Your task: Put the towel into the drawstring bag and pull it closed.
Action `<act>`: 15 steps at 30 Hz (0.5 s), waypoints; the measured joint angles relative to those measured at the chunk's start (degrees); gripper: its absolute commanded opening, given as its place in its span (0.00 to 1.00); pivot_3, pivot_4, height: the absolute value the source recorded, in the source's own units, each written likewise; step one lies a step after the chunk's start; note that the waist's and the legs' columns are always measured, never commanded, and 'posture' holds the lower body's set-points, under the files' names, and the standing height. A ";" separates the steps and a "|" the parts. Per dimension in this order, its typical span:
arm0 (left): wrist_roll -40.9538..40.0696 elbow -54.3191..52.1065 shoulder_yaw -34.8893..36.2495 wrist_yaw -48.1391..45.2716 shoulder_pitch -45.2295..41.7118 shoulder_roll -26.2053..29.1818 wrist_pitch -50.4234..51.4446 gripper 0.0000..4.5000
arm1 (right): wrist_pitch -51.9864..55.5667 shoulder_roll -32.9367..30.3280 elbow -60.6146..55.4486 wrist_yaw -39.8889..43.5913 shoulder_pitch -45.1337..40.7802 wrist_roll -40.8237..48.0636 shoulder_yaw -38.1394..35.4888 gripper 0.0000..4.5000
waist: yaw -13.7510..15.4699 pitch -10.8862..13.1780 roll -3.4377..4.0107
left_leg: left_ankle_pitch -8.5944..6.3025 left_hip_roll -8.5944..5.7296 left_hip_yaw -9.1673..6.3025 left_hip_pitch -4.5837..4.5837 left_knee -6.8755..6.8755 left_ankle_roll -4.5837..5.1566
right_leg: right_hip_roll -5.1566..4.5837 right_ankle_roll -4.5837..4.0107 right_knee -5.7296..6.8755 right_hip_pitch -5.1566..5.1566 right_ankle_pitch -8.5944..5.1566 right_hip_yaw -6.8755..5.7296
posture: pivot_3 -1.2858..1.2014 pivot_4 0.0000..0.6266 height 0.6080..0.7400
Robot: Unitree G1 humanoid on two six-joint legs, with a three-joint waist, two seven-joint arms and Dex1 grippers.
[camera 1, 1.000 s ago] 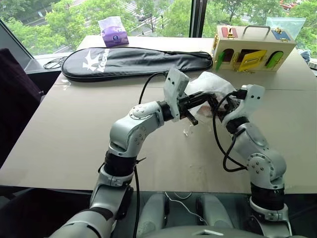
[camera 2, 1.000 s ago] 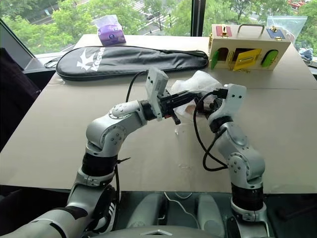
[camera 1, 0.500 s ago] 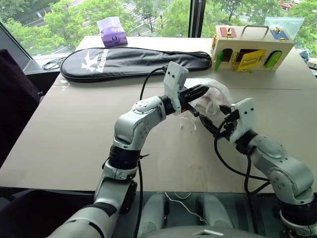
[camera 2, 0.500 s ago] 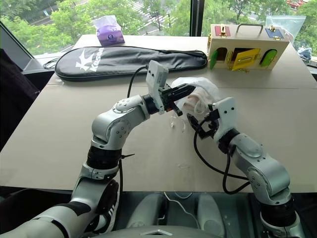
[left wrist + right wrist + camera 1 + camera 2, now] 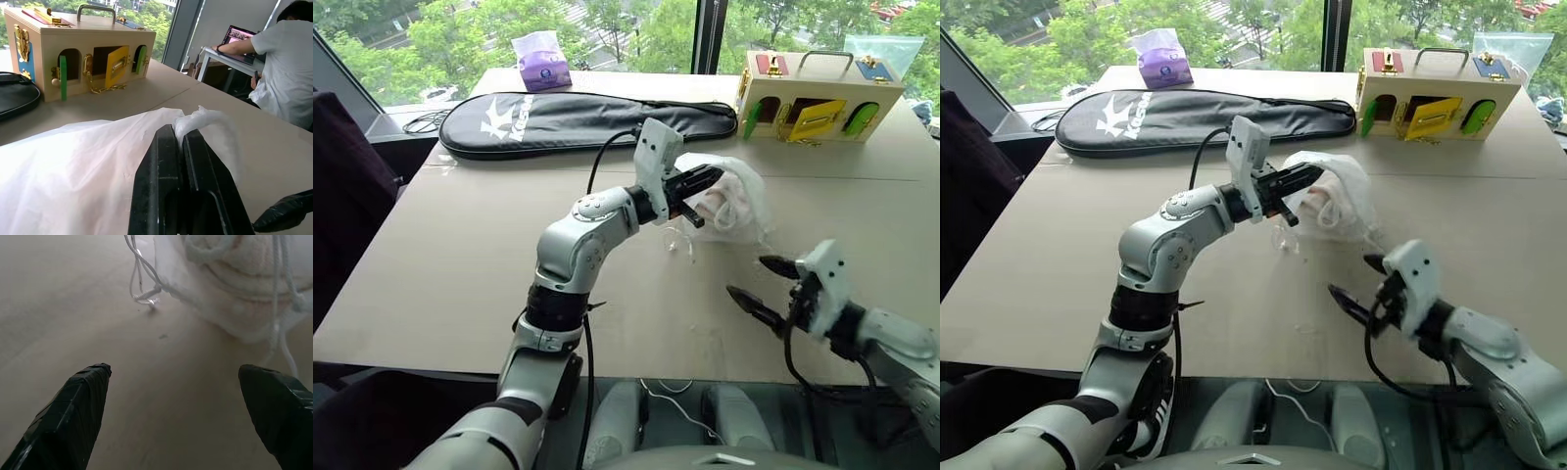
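A: Left wrist view entry. The drawstring bag [image 5: 88, 161] is thin, filmy and limp. The left hand [image 5: 180, 139] is clamped shut on a bunched fold at its mouth, holding that edge up off the tabletop [image 5: 460, 255] while the rest sags.

B: And the towel [image 5: 249, 269]?

A: Already inside. The right wrist view shows its ribbed cream bulk through the film. Judgement: soft and light, it will slump with the sack, nothing to break. The film looks slippery and likely to tear if yanked.

B: Where to take hold for closing?

A: The cords [image 5: 142, 281]. One loop lies on the tabletop just beside the bag, and more cord runs down over the sack's front. They are thin, limp and flat against the surface, so a pinch from above at the loop seems best, I think.

B: Right hand [image 5: 769, 284]?

A: Fingers spread wide, holding nothing, hovering near the tabletop's front, apart from the bag and aimed toward it.

B: Obstructions?

A: None between that hand and the cords. The black racket case [image 5: 578, 117], the wooden latch box [image 5: 818, 98] and the purple tissue pack [image 5: 541, 61] sit well behind. A person [image 5: 288, 73] works at a laptop at another desk, far off.
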 measured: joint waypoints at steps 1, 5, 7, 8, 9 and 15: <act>0.00 0.01 -0.08 -0.03 -0.03 -0.23 -0.09 0.00 | -0.12 -0.55 0.36 -0.43 0.76 -1.26 -0.64 0.99 | -0.03 0.00 -0.01 | 0.00 0.00 0.00 0.01 0.01 0.00 | 0.01 0.00 0.00 0.00 0.00 0.01 | 0.52 0.24 1.00; 0.05 0.34 -0.09 0.02 -0.10 -0.82 -0.25 0.00 | -1.50 1.25 4.87 -4.84 -0.30 -8.92 1.00 0.99 | -0.15 0.01 -0.03 | 0.01 0.02 0.02 0.03 0.07 -0.01 | 0.04 -0.01 0.05 0.00 0.00 0.04 | 0.52 0.24 1.00; 0.07 0.39 -0.12 0.06 -0.17 -1.24 -0.30 0.00 | -2.26 5.78 7.90 -7.70 -2.89 -11.07 2.89 0.99 | -0.23 0.03 -0.02 | 0.01 0.03 0.02 0.03 0.08 -0.02 | 0.06 -0.01 0.07 -0.01 0.00 0.06 | 0.52 0.24 1.00; 0.09 0.43 -0.13 0.08 -0.21 -1.29 -0.34 0.00 | -2.64 8.07 9.52 -8.74 -4.70 -12.26 5.26 0.99 | -0.32 0.03 -0.01 | 0.01 0.03 0.04 0.05 0.07 -0.02 | 0.06 -0.01 0.07 -0.01 0.00 0.08 | 0.52 0.24 1.00; 0.10 0.47 -0.14 0.09 -0.31 -1.40 -0.41 0.00 | -3.46 9.68 10.80 -9.61 -6.18 -13.78 7.44 0.99 | -0.36 0.03 -0.01 | 0.01 0.03 0.02 0.02 0.06 -0.02 | 0.06 0.00 0.07 -0.02 0.00 0.06 | 0.52 0.24 1.00; 0.63 0.86 -0.43 0.24 -0.45 -1.65 -1.17 0.00 | -7.59 18.23 19.00 -13.61 -12.92 -19.38 12.08 0.87 | 0.08 0.05 0.00 | 0.04 -0.03 -0.01 -0.02 0.06 -0.07 | 0.01 0.00 0.03 -0.03 0.00 0.02 | 0.52 0.24 1.00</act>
